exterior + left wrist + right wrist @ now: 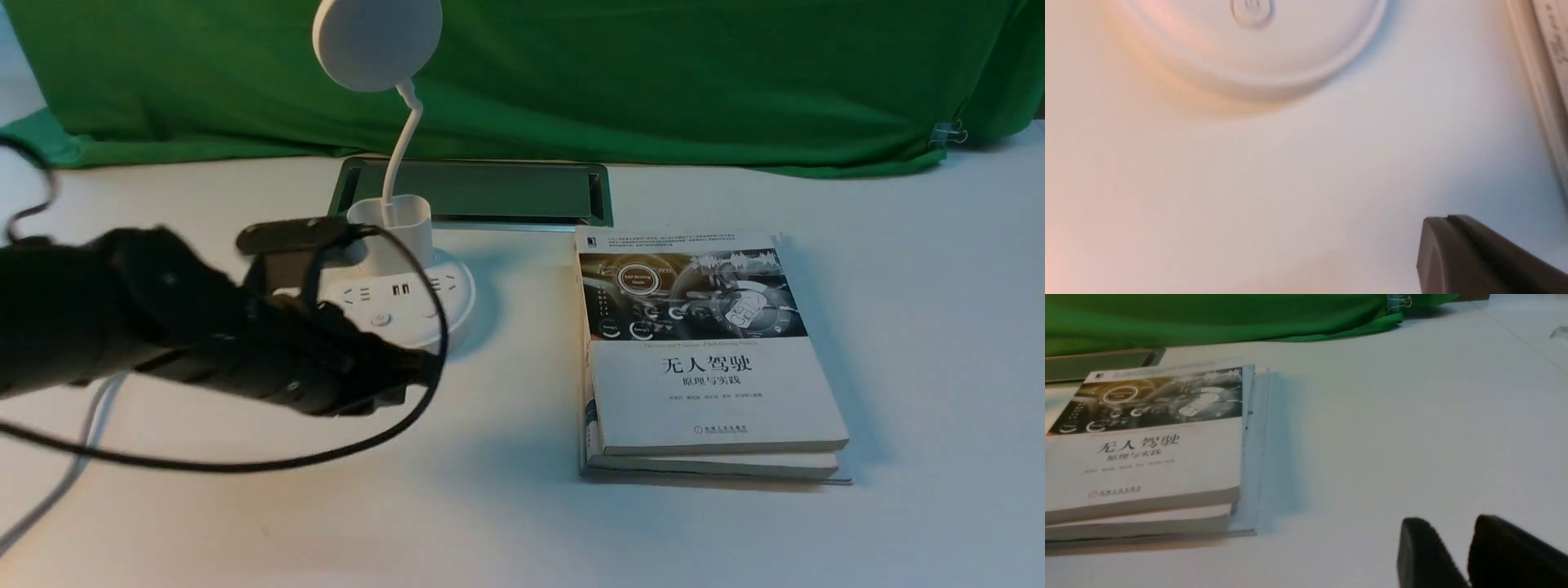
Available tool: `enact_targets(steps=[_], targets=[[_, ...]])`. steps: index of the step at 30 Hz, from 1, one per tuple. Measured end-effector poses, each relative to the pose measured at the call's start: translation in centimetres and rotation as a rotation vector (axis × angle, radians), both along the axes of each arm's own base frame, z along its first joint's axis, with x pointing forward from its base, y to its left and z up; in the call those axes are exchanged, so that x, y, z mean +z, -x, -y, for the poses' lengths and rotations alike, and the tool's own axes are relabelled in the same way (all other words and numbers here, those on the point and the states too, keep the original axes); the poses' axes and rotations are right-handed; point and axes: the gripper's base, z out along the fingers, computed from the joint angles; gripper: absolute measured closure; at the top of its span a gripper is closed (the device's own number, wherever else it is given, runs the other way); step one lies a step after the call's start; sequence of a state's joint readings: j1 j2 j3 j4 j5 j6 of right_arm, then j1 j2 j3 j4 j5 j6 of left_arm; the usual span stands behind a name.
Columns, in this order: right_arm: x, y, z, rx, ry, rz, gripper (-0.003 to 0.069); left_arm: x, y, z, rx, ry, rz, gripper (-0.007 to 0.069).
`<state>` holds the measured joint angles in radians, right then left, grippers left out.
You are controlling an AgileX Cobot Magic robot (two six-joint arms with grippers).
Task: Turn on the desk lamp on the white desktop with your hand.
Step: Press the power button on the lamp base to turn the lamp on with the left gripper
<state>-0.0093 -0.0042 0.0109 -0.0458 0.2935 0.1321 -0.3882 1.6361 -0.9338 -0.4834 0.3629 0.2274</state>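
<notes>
I have the black left gripper [408, 367] just before the white disc-headed desk lamp's [392, 245] round base on the white desktop [898, 327]; button unpressed, I judge; jaws shut.

Green cloth [653, 82] backdrop, warm light from left.

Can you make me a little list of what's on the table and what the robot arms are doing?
lamp: white desk lamp, head looks unlit
lamp button: round, on the base
table: white desktop
book: white-covered book, lying flat beside the lamp
cloth: green cloth behind
left gripper: in front of the lamp base, off the button
right gripper: above bare table, fingers partly open, empty
</notes>
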Motion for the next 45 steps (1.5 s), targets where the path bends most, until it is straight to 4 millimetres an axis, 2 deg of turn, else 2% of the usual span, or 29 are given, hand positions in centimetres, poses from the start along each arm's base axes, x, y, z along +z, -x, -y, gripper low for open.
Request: enact_targets(steps=[8, 14, 35, 40, 43, 45], targets=[[0.0, 0.0, 0.0, 0.0, 0.0, 0.0, 0.0421, -1.3, -6.7, 2.5, -0.002, -0.133, 0.052, 0.0624], [0.0, 0.0, 0.0, 0.0, 0.0, 0.0, 0.0421, -1.7, -8.9, 3.3, -0.008, -0.143, 0.079, 0.0624], [0.0, 0.0, 0.0, 0.0, 0.0, 0.0, 0.0421, -3.7, -9.4, 3.4, -0.024, -0.193, 0.031, 0.0624], [0.0, 0.0, 0.0, 0.0, 0.0, 0.0, 0.0421, -2.8, -9.1, 3.3, -0.033, -0.208, 0.031, 0.0624], [0.0, 0.0, 0.0, 0.0, 0.0, 0.0, 0.0421, -1.6, -7.6, 2.7, -0.036, -0.228, -0.051, 0.0624], [0.0, 0.0, 0.0, 0.0, 0.0, 0.0, 0.0421, 0.1, -6.6, 2.5, -0.036, -0.208, -0.084, 0.0624]])
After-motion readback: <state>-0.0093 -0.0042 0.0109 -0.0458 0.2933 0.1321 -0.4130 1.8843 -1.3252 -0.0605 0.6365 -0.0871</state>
